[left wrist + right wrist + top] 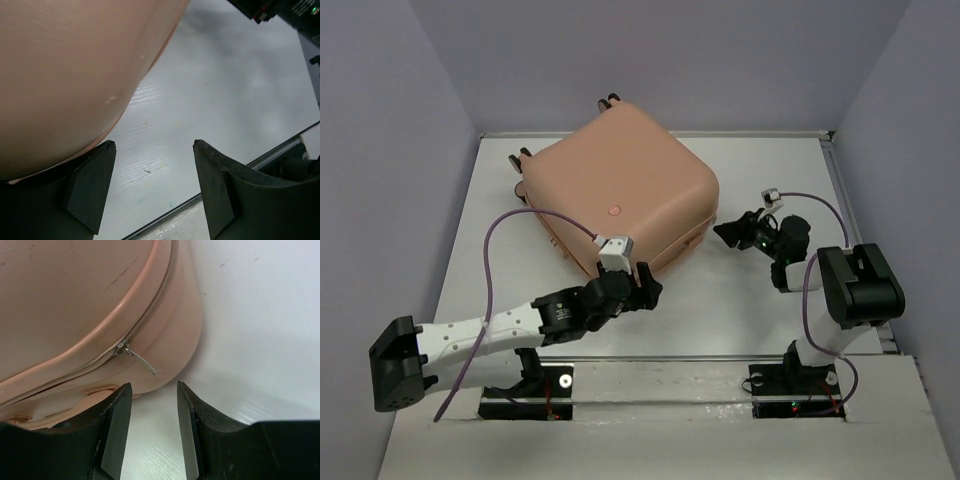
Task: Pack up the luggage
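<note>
The peach-pink suitcase lies closed and flat at the back middle of the white table, its caster wheels at the far side. My left gripper is open and empty at the suitcase's near corner; in the left wrist view the shell fills the upper left, above one finger. My right gripper is open and empty just right of the suitcase. In the right wrist view the zipper seam and its metal pull tab hang just beyond my fingertips.
Purple walls close in the table on three sides. A metal rail runs along the near edge in front of the arm bases. A purple cable loops over the left arm.
</note>
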`<state>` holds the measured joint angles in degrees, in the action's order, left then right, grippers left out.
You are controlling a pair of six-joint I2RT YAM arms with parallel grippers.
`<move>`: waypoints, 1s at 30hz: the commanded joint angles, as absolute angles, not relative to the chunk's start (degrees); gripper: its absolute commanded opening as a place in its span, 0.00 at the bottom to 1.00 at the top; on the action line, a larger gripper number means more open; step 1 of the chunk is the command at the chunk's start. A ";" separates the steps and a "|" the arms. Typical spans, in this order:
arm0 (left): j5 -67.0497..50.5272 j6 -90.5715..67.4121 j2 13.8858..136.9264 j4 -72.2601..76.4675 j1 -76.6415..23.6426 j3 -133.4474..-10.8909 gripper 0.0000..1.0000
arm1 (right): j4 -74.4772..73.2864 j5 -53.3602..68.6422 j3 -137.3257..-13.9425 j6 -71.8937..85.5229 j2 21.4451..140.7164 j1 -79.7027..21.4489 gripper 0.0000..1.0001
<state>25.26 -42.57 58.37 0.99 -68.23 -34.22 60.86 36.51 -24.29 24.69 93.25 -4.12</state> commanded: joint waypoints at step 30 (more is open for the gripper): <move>33.57 -51.94 30.32 -28.83 -58.80 -34.81 0.75 | 70.93 55.29 -35.25 27.68 103.36 -3.78 0.24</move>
<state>28.10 -48.14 31.05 -24.47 -59.09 -32.71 65.04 54.28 -34.89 25.58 102.54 -3.33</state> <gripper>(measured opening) 0.756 0.327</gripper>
